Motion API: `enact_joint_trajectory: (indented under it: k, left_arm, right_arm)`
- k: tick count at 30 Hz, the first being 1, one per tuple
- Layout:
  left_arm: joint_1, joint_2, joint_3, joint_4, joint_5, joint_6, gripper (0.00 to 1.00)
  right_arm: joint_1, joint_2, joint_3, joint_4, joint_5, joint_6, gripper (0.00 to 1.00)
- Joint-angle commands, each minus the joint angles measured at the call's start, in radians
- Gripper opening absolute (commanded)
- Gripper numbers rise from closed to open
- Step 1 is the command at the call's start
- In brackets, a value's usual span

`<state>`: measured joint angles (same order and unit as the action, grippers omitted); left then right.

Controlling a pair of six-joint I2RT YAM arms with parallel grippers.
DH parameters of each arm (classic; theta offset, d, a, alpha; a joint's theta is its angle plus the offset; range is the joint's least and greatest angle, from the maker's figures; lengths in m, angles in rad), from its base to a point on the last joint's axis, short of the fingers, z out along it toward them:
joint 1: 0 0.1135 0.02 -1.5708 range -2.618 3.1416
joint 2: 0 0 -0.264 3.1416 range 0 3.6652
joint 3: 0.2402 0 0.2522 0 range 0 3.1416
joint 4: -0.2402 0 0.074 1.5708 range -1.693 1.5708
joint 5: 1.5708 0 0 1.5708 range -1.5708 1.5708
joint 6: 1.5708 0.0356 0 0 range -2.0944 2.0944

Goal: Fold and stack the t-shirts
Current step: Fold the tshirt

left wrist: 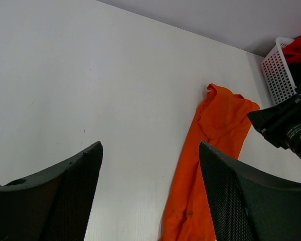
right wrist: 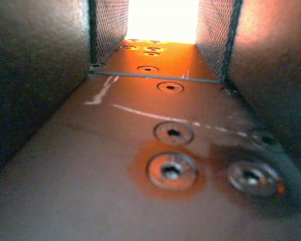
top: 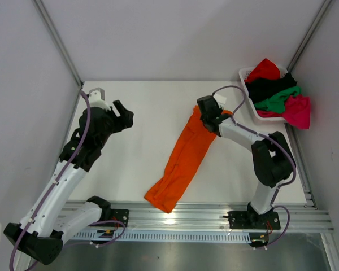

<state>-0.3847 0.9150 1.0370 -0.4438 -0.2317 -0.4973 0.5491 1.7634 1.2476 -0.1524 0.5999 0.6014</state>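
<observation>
Presently the orange t-shirt (top: pixel 183 158) lies bunched into a narrow strip on the table (top: pixel 141 130). Its long axis runs diagonally from the near edge at centre up toward the far right.

The right gripper (top: pixel 213 125) hovers above the strip's far end, pointing more sideways than down. Its fingers (right wrist: pixel 110 25) stand partly apart with no cloth in the gap; they are not pinching the shirt.

The left gripper (top: pixel 124 116) hovers over bare table to the left of the strip's far half, jaws wide and empty, well apart from the cloth. The strip's near end is unattended and lies nearer the left arm's base than the right's.

Judged from this layout, spreading the shirt calls for the open room on the left. The basket (top: pixel 244 74) holding the other t-shirts (top: pixel 277 96) bounds the right.
</observation>
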Motion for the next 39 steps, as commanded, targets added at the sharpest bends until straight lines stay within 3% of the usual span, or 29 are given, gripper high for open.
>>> enact_joint_trajectory:
  k: [1, 8, 19, 25, 32, 39]
  left_arm:
    - [0.006, -0.016, -0.008, 0.005, -0.003, -0.015, 0.8]
    - [0.006, -0.033, -0.023, -0.003, -0.014, -0.024, 0.8]
    - [0.006, -0.057, -0.015, -0.009, -0.037, -0.027, 0.8]
    - [0.006, -0.062, -0.022, -0.009, -0.038, -0.033, 0.8]
    - [0.006, -0.061, -0.026, -0.012, -0.018, -0.044, 0.8]
    - [0.006, -0.074, -0.038, -0.032, 0.002, -0.057, 0.8]
  right_arm:
    - [-0.041, 0.094, 0.047, -0.052, -0.008, 0.046, 0.36]
    - [-0.075, 0.26, 0.119, -0.041, -0.127, 0.08, 0.36]
    - [-0.077, 0.346, 0.179, -0.016, -0.233, 0.067, 0.36]
    - [-0.078, 0.381, 0.222, 0.056, -0.389, -0.011, 0.36]
    - [-0.063, 0.462, 0.303, 0.125, -0.681, -0.141, 0.36]
    - [-0.014, 0.574, 0.475, 0.103, -0.767, -0.19, 0.36]
